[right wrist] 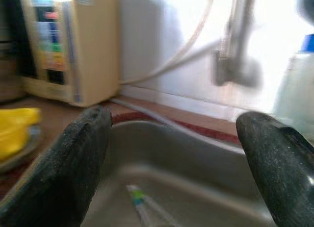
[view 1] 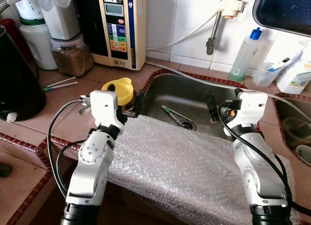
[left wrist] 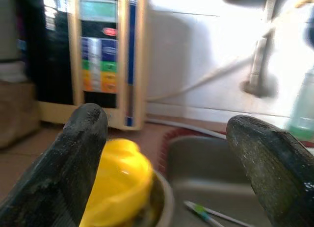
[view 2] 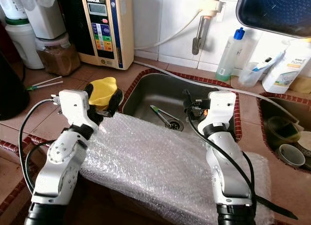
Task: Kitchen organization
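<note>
A yellow plastic lid-like piece (view 1: pixel 120 89) rests in a grey-rimmed dish on the tiled counter, at the left edge of the steel sink (view 1: pixel 194 96). My left gripper (view 2: pixel 102 96) is open just in front of it, one finger (left wrist: pixel 73 163) to each side of the yellow piece (left wrist: pixel 120 188), and I cannot tell whether they touch it. Open too, my right gripper (view 1: pixel 224 101) hovers over the sink's right side and holds nothing. A pair of green-tipped tongs (view 1: pixel 172 116) lies near the drain. Bubble wrap (view 1: pixel 170 162) covers the counter's front edge under both arms.
A water ionizer (view 1: pixel 121 28) and jars (view 1: pixel 70 55) stand at the back left, and a black appliance (view 1: pixel 17 81) at the far left. A tap (view 1: pixel 214 35) hangs over the sink. Bottles (view 1: pixel 245 55) stand at the back right. A second basin (view 1: pixel 294 130) holds bowls.
</note>
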Available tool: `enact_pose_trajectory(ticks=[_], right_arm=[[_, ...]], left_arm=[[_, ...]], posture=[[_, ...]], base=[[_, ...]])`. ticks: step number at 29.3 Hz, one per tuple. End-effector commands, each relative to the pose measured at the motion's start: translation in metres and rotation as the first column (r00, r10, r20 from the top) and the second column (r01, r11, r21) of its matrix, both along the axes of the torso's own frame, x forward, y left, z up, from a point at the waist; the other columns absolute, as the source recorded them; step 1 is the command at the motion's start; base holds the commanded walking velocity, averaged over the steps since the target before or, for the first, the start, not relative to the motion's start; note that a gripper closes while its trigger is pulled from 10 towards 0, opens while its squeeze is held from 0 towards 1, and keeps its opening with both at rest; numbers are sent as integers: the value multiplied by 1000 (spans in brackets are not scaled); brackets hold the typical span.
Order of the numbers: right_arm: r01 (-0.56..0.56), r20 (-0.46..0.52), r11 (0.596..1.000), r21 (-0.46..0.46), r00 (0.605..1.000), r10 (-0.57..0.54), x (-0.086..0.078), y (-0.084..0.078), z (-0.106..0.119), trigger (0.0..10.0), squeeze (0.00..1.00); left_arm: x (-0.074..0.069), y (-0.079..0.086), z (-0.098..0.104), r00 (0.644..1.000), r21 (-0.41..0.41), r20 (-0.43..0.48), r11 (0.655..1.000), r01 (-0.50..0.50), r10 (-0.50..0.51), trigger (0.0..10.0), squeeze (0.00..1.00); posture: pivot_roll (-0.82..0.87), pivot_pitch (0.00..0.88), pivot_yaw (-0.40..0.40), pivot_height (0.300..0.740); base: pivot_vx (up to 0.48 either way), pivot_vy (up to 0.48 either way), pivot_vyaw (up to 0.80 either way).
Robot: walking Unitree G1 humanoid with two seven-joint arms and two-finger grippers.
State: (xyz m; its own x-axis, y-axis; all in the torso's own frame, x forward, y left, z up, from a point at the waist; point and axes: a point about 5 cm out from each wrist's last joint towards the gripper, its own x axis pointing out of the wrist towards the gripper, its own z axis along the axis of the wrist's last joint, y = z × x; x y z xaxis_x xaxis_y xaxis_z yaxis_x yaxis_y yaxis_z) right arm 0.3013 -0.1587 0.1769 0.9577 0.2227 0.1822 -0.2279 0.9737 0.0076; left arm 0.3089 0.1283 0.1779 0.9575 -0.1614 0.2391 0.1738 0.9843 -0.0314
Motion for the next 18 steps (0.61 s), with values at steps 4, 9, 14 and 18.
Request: enact_pose_trajectory(ticks=[4, 9, 14, 18], right_arm=[[-220, 25, 975, -12, 975, 221, -6, 23, 15, 10000, 0], [-328, 2, 945, -8, 945, 328, -15, 34, 13, 10000, 0], [-437, -27, 899, -6, 899, 437, -26, 44, 10, 10000, 0], [-444, -17, 896, -18, 896, 444, -29, 45, 12, 10000, 0]], left_arm=[[16, 15, 1, 992, 30, -6, 992, -123, 123, 10000, 0], [31, 19, -4, 985, 65, -59, 985, -160, 164, 10000, 0], [48, 30, -3, 968, 25, -102, 973, -228, 229, 10000, 0], [62, 32, -7, 955, 41, -176, 971, -234, 237, 10000, 0]], posture=[[-20, 0, -15, 740], [-27, 0, -14, 740], [-35, 0, -2, 740], [-36, 0, 2, 740]], base=[[0, 0, 0], [0, 0, 0], [0, 0, 0], [0, 0, 0]])
